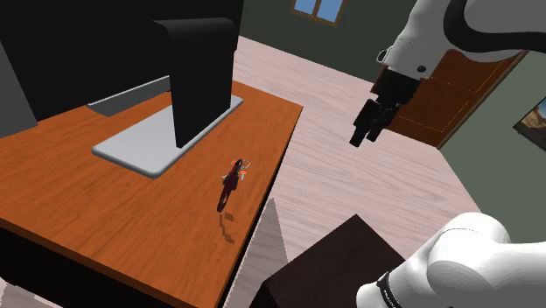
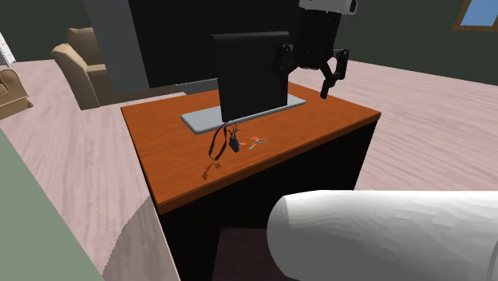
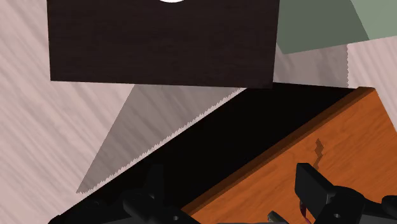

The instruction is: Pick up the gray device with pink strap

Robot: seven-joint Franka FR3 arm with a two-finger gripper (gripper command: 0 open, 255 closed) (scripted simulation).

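Device (image 1: pixel 230 182): small, dark, thin strap trailing, flat on the worktop (image 1: pixel 70 192) just ahead of the monitor (image 1: pixel 197 79) base.
Gripper (image 1: pixel 366 131): hanging high, well apart from it, fingers spread, empty.
Handling: likely light; strap floppy, so pinch the stiffer body.

A black monitor (image 1: pixel 197 79) stands on a flat grey base (image 1: pixel 149 144) on an orange-brown wooden table (image 1: pixel 87 219). In front of the monitor, nearer the camera and close to the table's edge, lies a small dark device (image 1: pixel 230 184) with a reddish strap and a tiny orange bit beside it, apart from the grey base. Well off to the monitor's right in this view, beyond the table's edge and above the pale plank floor (image 1: pixel 350 188), the black gripper (image 1: pixel 367 131) hangs from the white arm (image 1: pixel 437 35) with its fingers (image 1: pixel 358 136) pointing down, and a brown door (image 1: pixel 451 92) stands behind it.
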